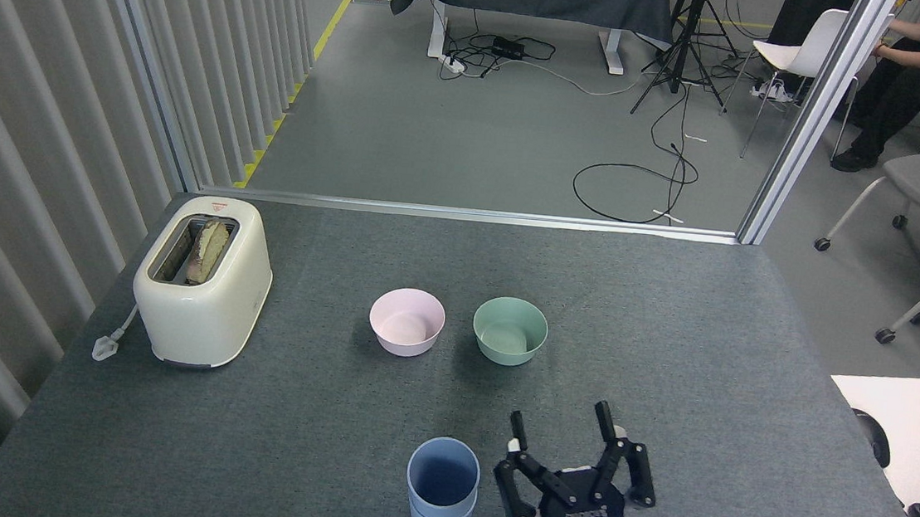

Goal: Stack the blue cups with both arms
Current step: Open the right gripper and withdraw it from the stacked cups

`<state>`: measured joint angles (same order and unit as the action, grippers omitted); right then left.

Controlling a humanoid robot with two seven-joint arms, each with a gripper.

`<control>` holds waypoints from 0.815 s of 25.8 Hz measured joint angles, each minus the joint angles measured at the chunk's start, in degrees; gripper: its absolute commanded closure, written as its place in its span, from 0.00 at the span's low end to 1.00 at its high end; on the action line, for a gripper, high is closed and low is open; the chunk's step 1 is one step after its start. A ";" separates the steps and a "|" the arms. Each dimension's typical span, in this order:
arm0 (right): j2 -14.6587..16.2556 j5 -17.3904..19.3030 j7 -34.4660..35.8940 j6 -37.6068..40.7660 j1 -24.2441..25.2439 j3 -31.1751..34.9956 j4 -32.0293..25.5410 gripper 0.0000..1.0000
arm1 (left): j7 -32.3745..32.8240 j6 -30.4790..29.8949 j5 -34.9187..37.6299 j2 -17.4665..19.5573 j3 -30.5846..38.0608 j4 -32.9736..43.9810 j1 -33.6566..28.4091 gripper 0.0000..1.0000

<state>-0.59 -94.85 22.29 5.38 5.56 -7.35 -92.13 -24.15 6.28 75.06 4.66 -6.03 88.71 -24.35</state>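
Two blue cups [441, 503] stand nested one inside the other near the table's front edge, upright, the inner rim a little above the outer one. Just to their right is my right gripper [569, 461], a black multi-fingered hand on a dark blue wrist. Its fingers are spread open, it holds nothing, and a small gap separates it from the cups. My left arm is out of view.
A pink bowl [406, 321] and a green bowl [509, 330] sit side by side at mid-table behind the cups. A cream toaster [202, 278] with bread in its slot stands at the left. A white desk corner [911, 427] lies to the right.
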 measured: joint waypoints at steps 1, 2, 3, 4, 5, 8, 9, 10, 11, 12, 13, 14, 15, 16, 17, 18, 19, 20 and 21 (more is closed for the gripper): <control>0.80 0.63 -0.35 0.36 1.01 1.90 0.05 0.00 | 0.02 -0.06 0.00 -0.01 0.02 0.02 0.00 0.00; 1.80 1.03 -0.61 1.04 2.37 3.61 0.16 0.00 | 0.04 -0.12 0.00 -0.03 0.03 0.04 0.00 0.00; 2.63 1.29 -0.72 1.76 3.84 4.77 0.26 0.00 | 0.06 -0.30 0.00 -0.05 0.03 0.07 0.01 0.00; 3.50 1.50 -0.76 2.51 5.65 5.89 0.34 0.00 | 0.07 -0.41 0.00 -0.07 0.05 0.09 0.07 0.00; 4.05 1.65 -0.80 3.12 7.35 6.59 0.42 0.00 | 0.07 -0.54 0.00 -0.11 0.05 0.12 0.20 0.00; 4.82 2.03 -1.13 4.36 12.99 8.35 0.52 0.00 | 0.07 -0.76 0.07 -0.21 0.00 0.19 0.46 0.00; 4.97 2.38 -1.18 4.56 14.51 8.75 0.54 0.00 | 0.07 -0.78 0.10 -0.23 -0.02 0.20 0.53 0.00; 5.11 3.19 -0.81 4.64 15.78 9.04 0.54 0.00 | 0.02 -0.83 0.16 -0.20 -0.02 0.19 0.60 0.00; 5.25 4.23 -0.61 4.66 16.79 9.24 0.57 0.00 | -0.30 -0.83 0.25 -0.15 -0.02 0.15 0.63 0.00; 5.37 5.57 -0.55 4.66 17.66 9.41 0.60 0.00 | -0.82 -0.83 0.34 -0.11 -0.03 0.09 0.63 0.00; 5.49 7.33 -0.45 4.69 18.32 9.57 0.61 0.00 | -1.49 -0.84 0.46 -0.04 -0.05 0.03 0.61 0.00; 5.61 8.70 -0.39 4.70 18.97 9.78 0.61 0.00 | -2.05 -0.85 0.55 0.05 -0.05 -0.03 0.54 0.00; 5.69 9.96 -0.36 4.71 19.58 10.20 0.63 0.00 | -2.49 -0.85 0.65 0.09 -0.07 -0.08 0.45 0.00; 5.77 10.77 -0.34 4.73 19.96 10.66 0.62 0.00 | -2.79 -0.85 0.71 0.10 -0.10 -0.12 0.40 0.00; 5.84 11.39 -0.25 4.78 20.28 11.13 0.61 0.00 | -3.06 -0.85 0.81 0.14 -0.10 -0.16 0.33 0.00; 5.96 11.76 -0.22 4.85 20.67 11.62 0.62 0.00 | -3.21 -0.85 0.90 0.24 -0.11 -0.20 0.25 0.00; 6.06 12.06 -0.22 4.95 21.10 12.10 0.62 0.00 | -3.27 -0.85 0.96 0.32 -0.12 -0.23 0.24 0.00; 6.16 12.23 -0.22 5.06 21.52 12.47 0.62 0.00 | -3.36 -0.86 1.02 0.40 -0.13 -0.25 0.24 0.00; 6.24 12.34 -0.22 5.30 21.96 12.82 0.63 0.00 | -3.37 -0.87 1.07 0.47 -0.13 -0.26 0.20 0.00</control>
<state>5.65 -82.51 22.06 10.68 27.53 5.47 -91.50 -27.52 5.42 76.13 5.13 -6.16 88.45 -24.15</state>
